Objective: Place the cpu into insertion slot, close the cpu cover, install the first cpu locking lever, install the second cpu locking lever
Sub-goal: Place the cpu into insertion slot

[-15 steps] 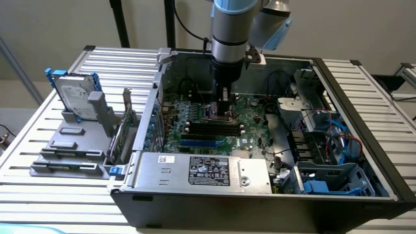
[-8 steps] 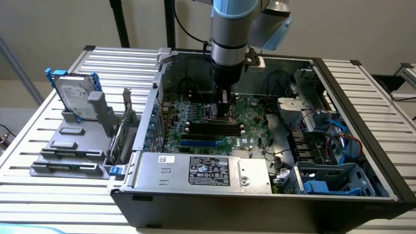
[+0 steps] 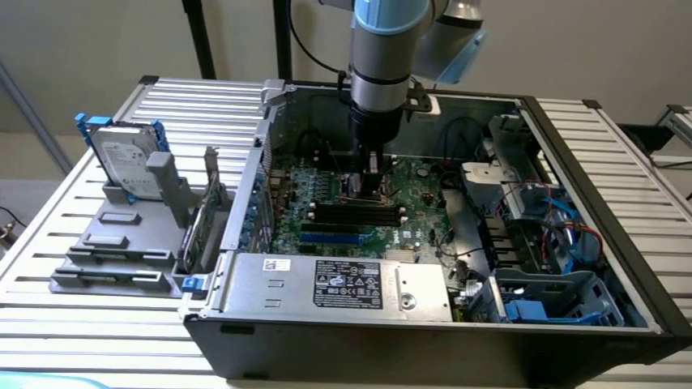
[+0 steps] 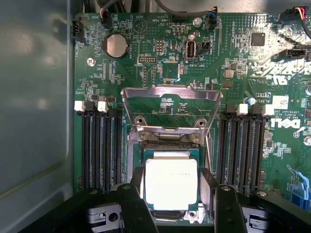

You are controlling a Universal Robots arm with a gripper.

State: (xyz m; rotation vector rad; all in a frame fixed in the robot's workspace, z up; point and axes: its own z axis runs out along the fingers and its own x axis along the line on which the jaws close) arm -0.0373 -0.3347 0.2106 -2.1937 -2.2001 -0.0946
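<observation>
The cpu (image 4: 171, 183), a pale square chip with a silvery face, lies flat in the insertion slot (image 4: 170, 146) on the green motherboard (image 4: 233, 58). My gripper (image 4: 172, 194) is open and low over the chip, with one dark finger (image 4: 137, 180) on each side of it. The cpu cover (image 4: 170, 91), a silvery frame with a window, stands swung up behind the socket. In the exterior view the gripper (image 3: 371, 185) points straight down into the middle of the open computer case (image 3: 433, 340).
Black memory slots (image 4: 99, 145) flank the socket on both sides. A silver power supply (image 3: 335, 279) lies along the case's near edge, and a drive cage with blue parts (image 3: 552, 300) is at the exterior view's right. A hard drive (image 3: 125, 162) stands outside on the slatted table.
</observation>
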